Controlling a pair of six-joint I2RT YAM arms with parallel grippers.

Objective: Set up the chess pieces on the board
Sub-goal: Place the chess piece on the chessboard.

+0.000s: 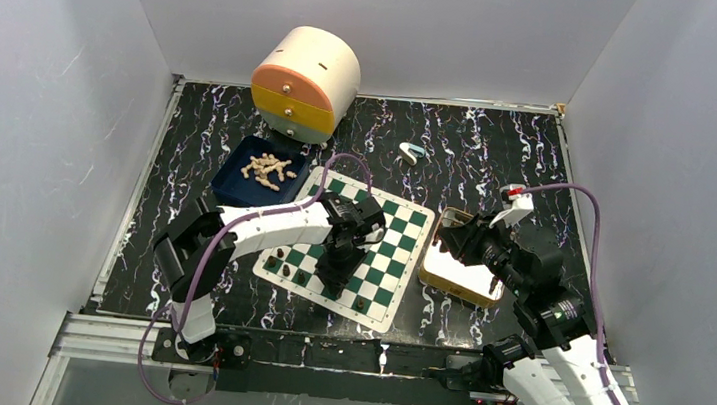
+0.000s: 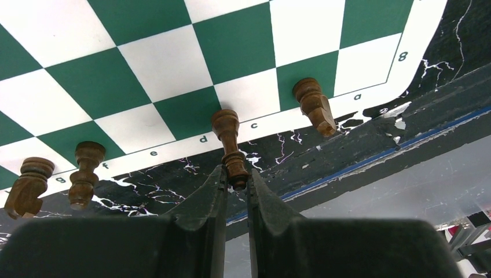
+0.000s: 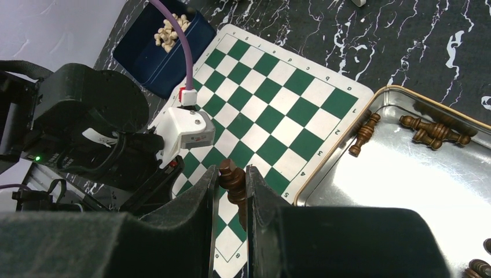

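A dark brown chess piece [image 2: 226,124] is being pinched by its head between the fingers of the left gripper [image 2: 235,178]. The jaws are being held almost shut on that knob. The foot of the piece is being set on a white square in the edge row of the board [image 2: 243,40], straight ahead of the fingertips, above the letter c. The grip at the very top is judged to be chosen so that the foot can be seated flat while the fingers are being spared any contact with the row.

That row is being filled. A second dark piece [image 2: 312,104] is standing on the next square to the gripper's right. Two more are standing well off to its left: the nearer left piece [image 2: 85,171] and the farther left piece [image 2: 28,185]. The squares between them and the held piece are bare.

Over on the other side, another dark piece [image 3: 234,188] is being clamped upright in the narrowly closed right gripper [image 3: 232,172]. It is being held still above the metal tray's left edge, beside the board. It is presumably being held there until the left arm is out of the way. Spare dark pieces [image 3: 434,130] are lying in that tray, ahead and to the right of the fingers. The pale pieces [image 3: 169,32] are heaped in a blue tray [image 3: 145,58] far ahead on the left, untouched.
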